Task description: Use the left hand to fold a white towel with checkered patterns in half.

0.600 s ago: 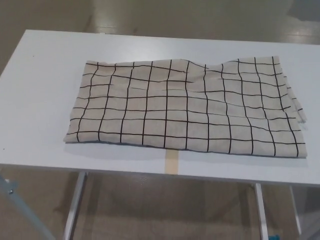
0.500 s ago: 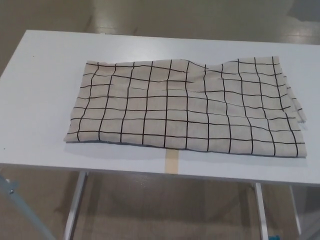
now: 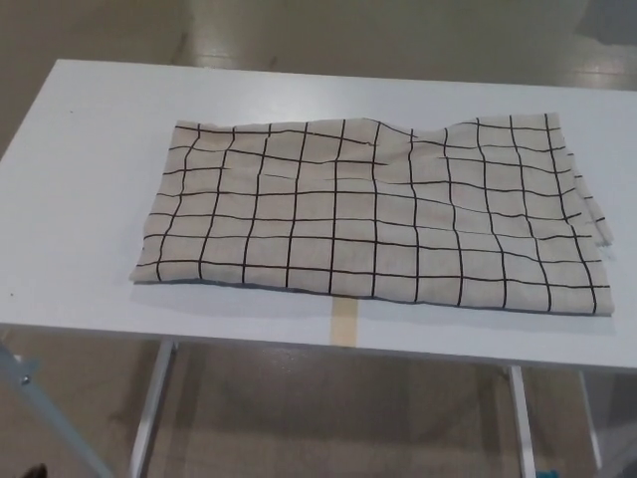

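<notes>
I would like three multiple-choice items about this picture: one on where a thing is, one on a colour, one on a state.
1. Where does the tan tape strip lie?
A. at the table's near edge, below the towel
B. on top of the towel
C. at the table's far edge

2. What colour are the towel's grid lines?
A. red
B. black
C. blue

3. How does the towel lie?
A. rolled up
B. hanging off the table
C. spread flat on the table

Answers: 1 A, the tape sits at the near edge of the table; 2 B, the towel has black lines; 3 C, it lies flat, slightly wrinkled, only a dark fingertip of the left hand showing at the bottom left corner.
</notes>
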